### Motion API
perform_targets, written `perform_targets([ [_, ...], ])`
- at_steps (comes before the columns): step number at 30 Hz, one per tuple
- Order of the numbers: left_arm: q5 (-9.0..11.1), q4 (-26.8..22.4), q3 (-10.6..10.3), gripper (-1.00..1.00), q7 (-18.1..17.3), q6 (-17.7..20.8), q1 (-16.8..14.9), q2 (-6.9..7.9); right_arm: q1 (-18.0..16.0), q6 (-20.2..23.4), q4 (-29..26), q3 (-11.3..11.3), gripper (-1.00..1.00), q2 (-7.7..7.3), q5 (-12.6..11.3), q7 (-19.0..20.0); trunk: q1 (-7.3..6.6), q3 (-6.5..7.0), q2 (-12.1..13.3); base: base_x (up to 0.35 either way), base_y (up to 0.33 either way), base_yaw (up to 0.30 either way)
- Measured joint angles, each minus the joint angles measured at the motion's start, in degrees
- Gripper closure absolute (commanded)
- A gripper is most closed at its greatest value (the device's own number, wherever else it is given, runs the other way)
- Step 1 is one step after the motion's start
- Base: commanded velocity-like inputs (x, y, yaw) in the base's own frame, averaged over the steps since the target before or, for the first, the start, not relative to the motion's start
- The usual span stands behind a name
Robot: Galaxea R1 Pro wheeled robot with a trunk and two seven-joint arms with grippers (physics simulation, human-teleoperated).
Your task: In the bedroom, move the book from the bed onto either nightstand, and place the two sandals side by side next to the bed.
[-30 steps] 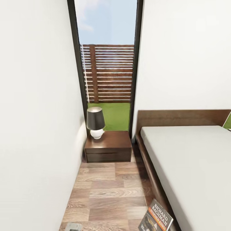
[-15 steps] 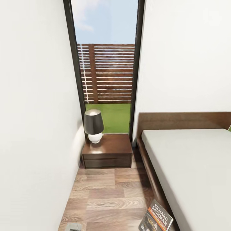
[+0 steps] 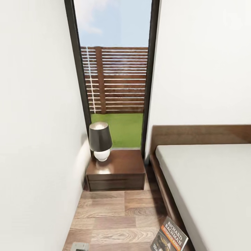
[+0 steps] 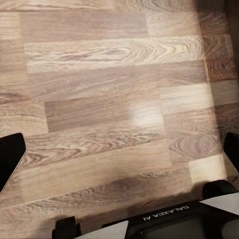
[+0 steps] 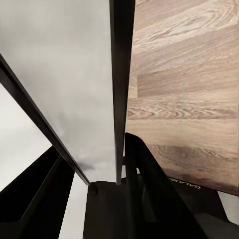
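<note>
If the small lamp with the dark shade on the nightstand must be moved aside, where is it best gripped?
Probably the table lamp's round white base, under its dark flaring shade, coming from the front: the shade looks wide, and the white wall at the left and the window behind close those sides.

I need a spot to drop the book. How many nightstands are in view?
1: the nightstand stands under the window, between the wall and the bed, a lamp on it. Another may be out of frame.

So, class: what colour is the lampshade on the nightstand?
Dark brown-black lampshade over a white base, best seen in the head view.
</note>
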Motion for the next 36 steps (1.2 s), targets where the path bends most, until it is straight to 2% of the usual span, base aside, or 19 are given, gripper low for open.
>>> perform_targets([
  [15, 0.00, -0.04, 0.00, -1.00, 0.00, 0.00, 0.00, 0.00, 0.00, 0.00, 0.02, 0.01, 1.00, 0.00, 0.00, 0.00, 0.00, 0.00, 0.00, 0.320, 0.000, 0.000],
  [23, 0.00, -0.04, 0.00, -1.00, -0.01, 0.00, 0.00, 0.00, 0.00, 0.01, -0.04, -0.10, 1.00, 0.00, -0.07, 0.00, 0.02, 0.00, 0.00, 0.128, 0.000, 0.000],
  [36, 0.00, -0.05, 0.00, -1.00, -0.01, 0.00, 0.00, 0.00, 0.00, 0.00, -0.02, -0.08, 1.00, 0.00, -0.04, 0.00, 0.00, 0.00, 0.00, 0.304, 0.000, 0.000],
])
